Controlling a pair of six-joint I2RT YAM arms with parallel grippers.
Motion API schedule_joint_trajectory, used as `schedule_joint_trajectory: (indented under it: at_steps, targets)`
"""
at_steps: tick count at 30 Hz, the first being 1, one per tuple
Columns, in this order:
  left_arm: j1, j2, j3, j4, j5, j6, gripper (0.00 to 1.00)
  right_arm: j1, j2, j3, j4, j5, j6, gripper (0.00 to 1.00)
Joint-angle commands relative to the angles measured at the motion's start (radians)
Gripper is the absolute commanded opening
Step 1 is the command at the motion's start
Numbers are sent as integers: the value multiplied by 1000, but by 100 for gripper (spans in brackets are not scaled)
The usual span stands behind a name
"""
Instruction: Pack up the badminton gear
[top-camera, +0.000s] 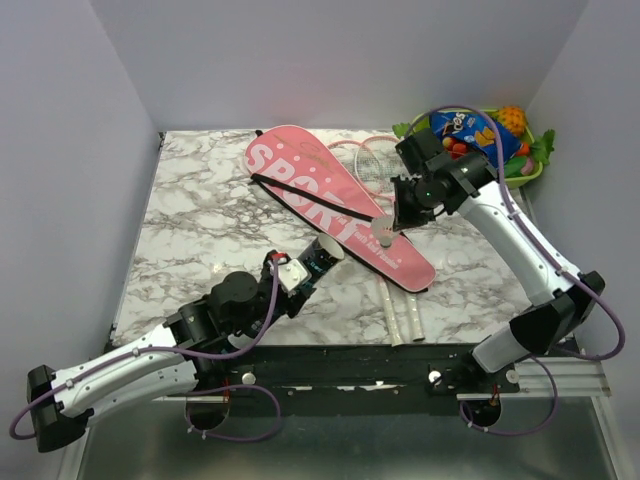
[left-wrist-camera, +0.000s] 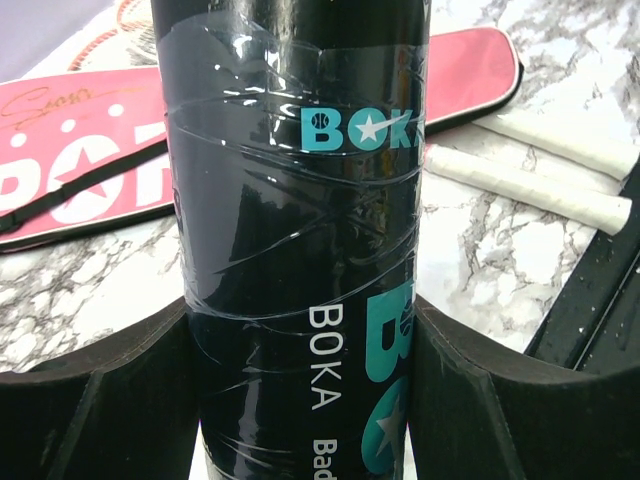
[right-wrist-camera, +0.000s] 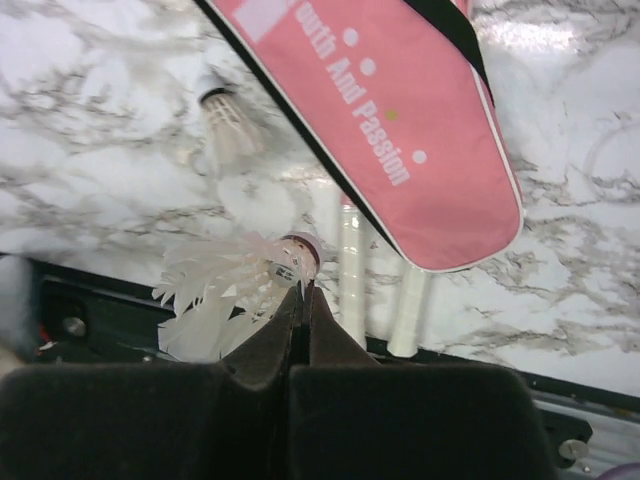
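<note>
A dark tube with teal "BOKA" lettering stands between the fingers of my left gripper, which press on both its sides. From above, the tube points toward the pink racket bag, and the left gripper is near the table's front. My right gripper is shut, pinching a white shuttlecock at its tips. It hangs over the bag's narrow end. A second shuttlecock lies on the marble. Two white racket handles stick out from under the bag, and the pink racket heads show behind it.
A green tray of fruit and snacks sits at the back right corner, just behind my right arm. The bag's black strap lies across its top. A black rail runs along the table's near edge.
</note>
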Motion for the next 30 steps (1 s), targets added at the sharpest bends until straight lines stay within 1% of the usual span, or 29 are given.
schedule_joint_trajectory:
  at_steps: [1,3,5,9,12,13,18,19,22,30]
  targets:
    - [2,49,35,43,106,15,0,5,-55,61,-23,-115,-21,1]
    - [0,64,41,57,131,18,0,3,-108,32,29,-150,-32,1]
    - [0,83,48,63,160,19,0,-1,-152,18,94,-226,-42,1]
    - [0,95,61,73,175,6,0,-8,-210,-9,174,-377,-48,1]
    - [0,93,67,76,178,3,0,-8,-256,-48,243,-451,-36,1]
    - [0,93,70,76,180,1,0,-8,-266,-69,281,-497,-29,0]
    - [0,93,85,102,178,-19,0,-8,-289,-118,327,-554,-18,1]
    - [0,90,88,108,201,-25,0,-8,-296,-130,349,-586,-12,1]
    - [-1,89,90,136,207,-45,0,-8,-306,-164,398,-635,8,1]
    - [-5,78,73,177,203,-68,0,-8,-299,-199,433,-743,27,1]
